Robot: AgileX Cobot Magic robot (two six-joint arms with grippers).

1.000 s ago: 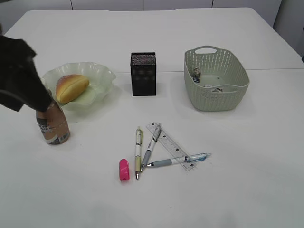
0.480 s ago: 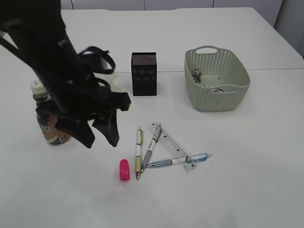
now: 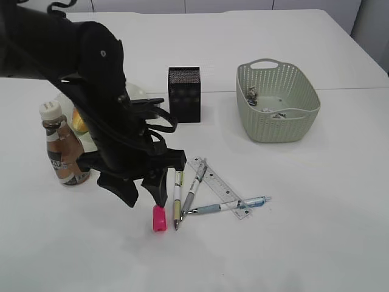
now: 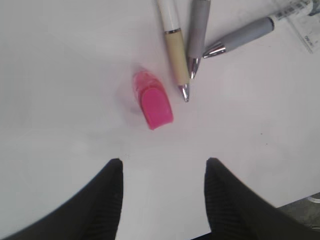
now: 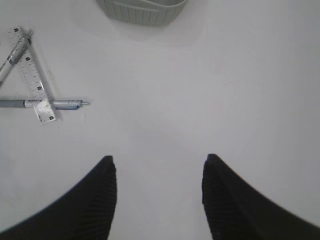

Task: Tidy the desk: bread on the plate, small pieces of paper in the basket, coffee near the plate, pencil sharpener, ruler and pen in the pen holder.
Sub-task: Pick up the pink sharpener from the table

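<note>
The pink pencil sharpener (image 3: 158,218) lies on the white table, left of three pens (image 3: 177,196) and a clear ruler (image 3: 217,185). My left gripper (image 3: 146,199) hangs open and empty just above and behind the sharpener. In the left wrist view the sharpener (image 4: 152,100) lies ahead of the open gripper (image 4: 162,162), beside the pen tips (image 4: 184,87). The black pen holder (image 3: 183,94) stands behind. The coffee bottle (image 3: 62,149) stands upright at the left. The bread (image 3: 78,119) and the plate (image 3: 137,90) are mostly hidden by my arm. My right gripper (image 5: 159,165) is open over bare table.
The green basket (image 3: 276,100) stands at the back right with paper scraps inside; its edge shows in the right wrist view (image 5: 145,12). The ruler (image 5: 35,85) and a grey pen (image 5: 45,104) lie to the left in that view.
My left arm has swung from the coffee bottle to the right and down, and its open gripper now hangs over the pink sharpener. The bottle stands free.
</note>
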